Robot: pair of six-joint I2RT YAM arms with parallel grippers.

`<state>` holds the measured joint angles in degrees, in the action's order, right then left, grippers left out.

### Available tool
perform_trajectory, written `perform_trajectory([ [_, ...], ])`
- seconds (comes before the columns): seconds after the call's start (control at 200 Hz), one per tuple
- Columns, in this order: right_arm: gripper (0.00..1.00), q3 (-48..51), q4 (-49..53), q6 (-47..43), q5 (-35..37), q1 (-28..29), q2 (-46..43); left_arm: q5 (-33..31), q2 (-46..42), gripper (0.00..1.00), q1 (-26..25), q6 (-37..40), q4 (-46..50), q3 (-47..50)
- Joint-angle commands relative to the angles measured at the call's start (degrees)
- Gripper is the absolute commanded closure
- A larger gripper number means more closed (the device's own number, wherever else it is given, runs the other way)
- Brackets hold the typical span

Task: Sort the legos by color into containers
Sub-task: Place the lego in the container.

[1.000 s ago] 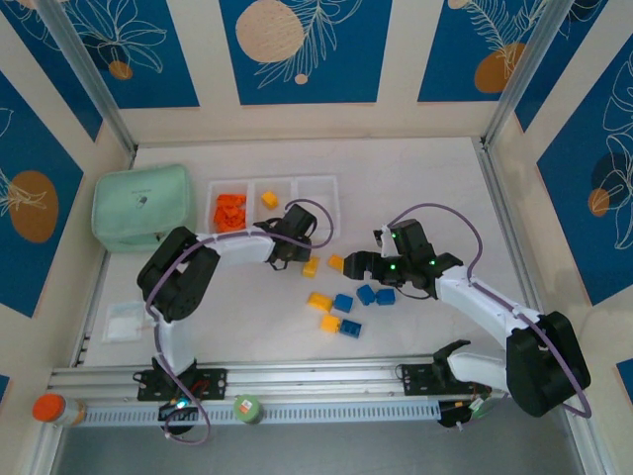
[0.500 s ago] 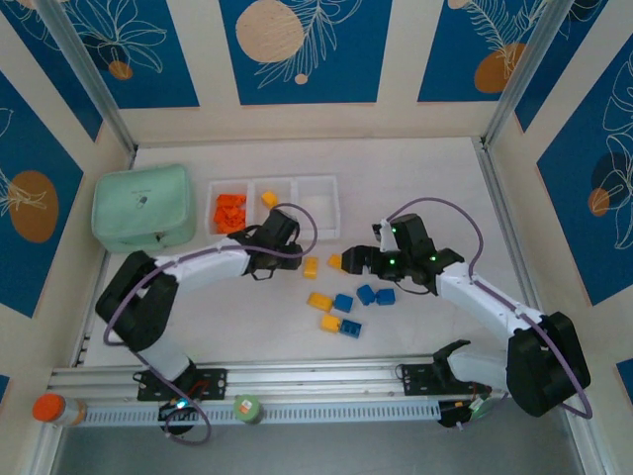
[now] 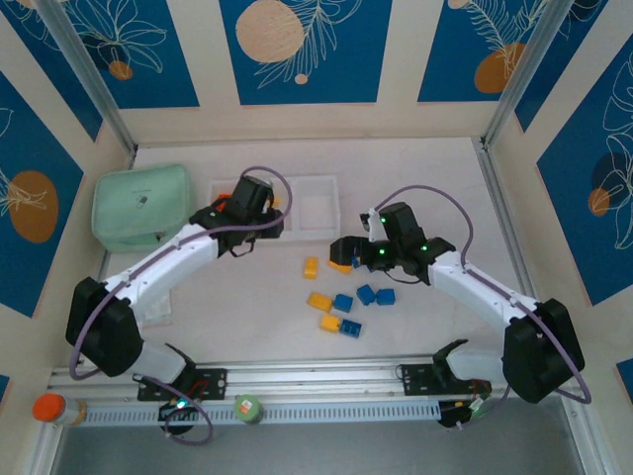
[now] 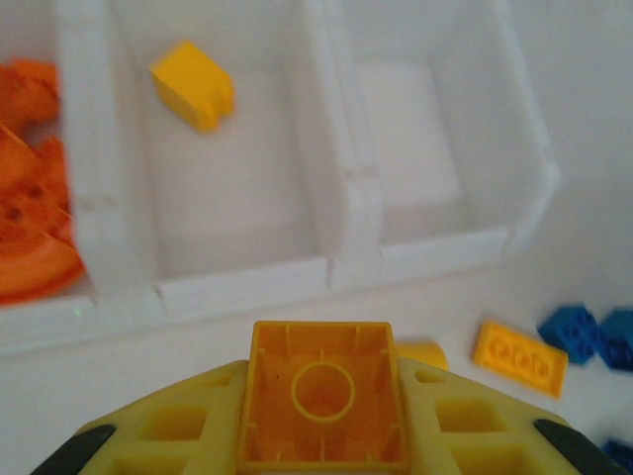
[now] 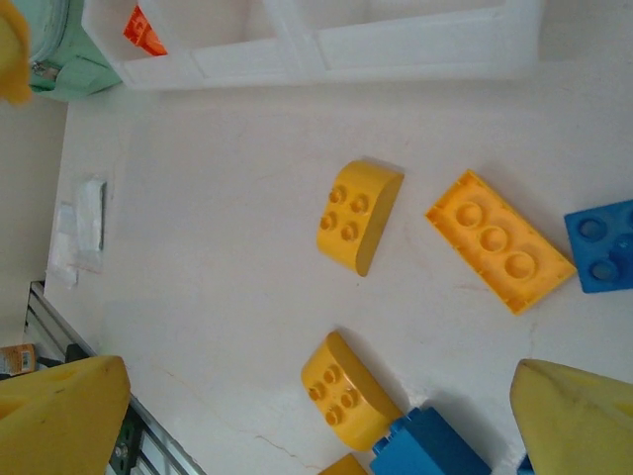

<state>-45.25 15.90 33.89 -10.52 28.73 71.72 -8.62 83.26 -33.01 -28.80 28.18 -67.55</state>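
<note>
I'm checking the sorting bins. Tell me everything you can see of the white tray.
The white tray is translucent plastic, rectangular, flat on the table, with three square compartments side by side. The left one holds a heap of orange bricks, the middle one a single yellow brick, the right one nothing. The left gripper, shut on a yellow-orange brick, hangs near its front wall.

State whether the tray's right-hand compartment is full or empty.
Empty: the right-hand compartment has a bare floor; the middle compartment holds one yellow brick.
</note>
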Motion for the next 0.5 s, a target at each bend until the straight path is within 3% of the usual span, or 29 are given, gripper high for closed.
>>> perform_trajectory([
  [0.0,0.01,-2.8,-1.1,0.6,-0.3,0.6,1.5,-0.4,3.3,0.81,3.6,1.2,1.2,-3.2],
  [0.355,0.01,-5.9,-2.3,0.5,-0.3,0.5,6.5,1.6,20.5,0.82,8.8,3.6,-1.1,-15.7],
  [0.495,0.01,-6.7,-2.0,0.1,-0.7,0.4,7.4,0.0,27.4,0.76,8.9,4.7,2.5,-22.5],
])
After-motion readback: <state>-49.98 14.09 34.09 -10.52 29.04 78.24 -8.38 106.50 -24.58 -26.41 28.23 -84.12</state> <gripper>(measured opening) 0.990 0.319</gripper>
